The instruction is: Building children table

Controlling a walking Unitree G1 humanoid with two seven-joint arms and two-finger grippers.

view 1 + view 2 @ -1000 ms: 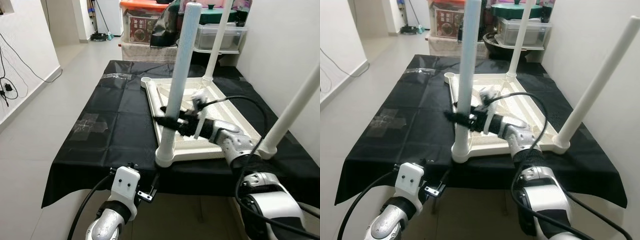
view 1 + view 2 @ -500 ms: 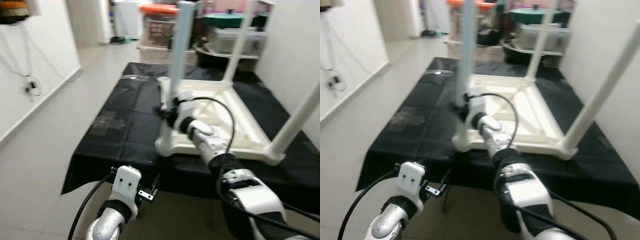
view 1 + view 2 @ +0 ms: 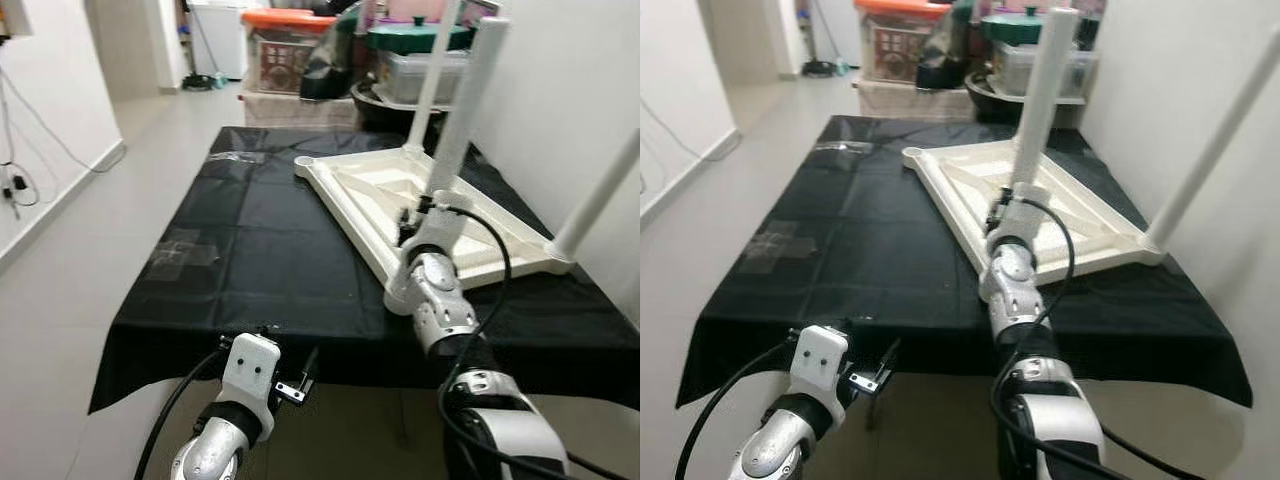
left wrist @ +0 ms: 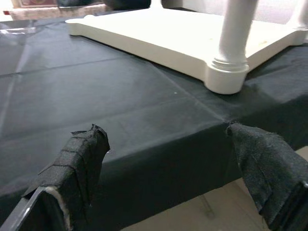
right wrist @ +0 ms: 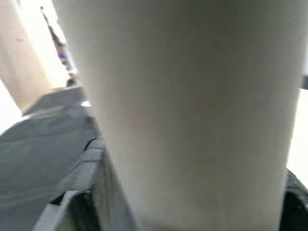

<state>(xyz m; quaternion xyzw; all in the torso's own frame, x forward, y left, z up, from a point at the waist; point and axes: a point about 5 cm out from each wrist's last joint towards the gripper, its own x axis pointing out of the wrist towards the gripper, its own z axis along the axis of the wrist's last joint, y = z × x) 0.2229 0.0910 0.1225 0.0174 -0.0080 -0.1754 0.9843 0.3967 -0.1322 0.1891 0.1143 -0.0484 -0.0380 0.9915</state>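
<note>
An upturned white children's table top (image 3: 372,205) lies on a table under a black cloth (image 3: 270,250). Three white legs stand up from it: the near leg (image 3: 462,120), a far leg (image 3: 430,75) and a right leg (image 3: 600,195). The far left corner socket (image 3: 303,160) holds no leg. My right gripper (image 3: 415,215) is shut around the near leg (image 5: 192,110) low down, with a black finger (image 5: 77,192) showing beside it. My left gripper (image 4: 163,132) is open just in front of the cloth's front edge, its fingers (image 4: 79,159) holding nothing.
Storage boxes (image 3: 290,50) and a shelf with tubs (image 3: 420,70) stand behind the table. A white wall (image 3: 570,90) runs close along the right. Open tiled floor (image 3: 110,220) lies to the left, with a cable on the left wall.
The near corner of the table top and its leg have swung to the right with my right gripper on the leg. The head camera also moved. The left arm stayed put.
</note>
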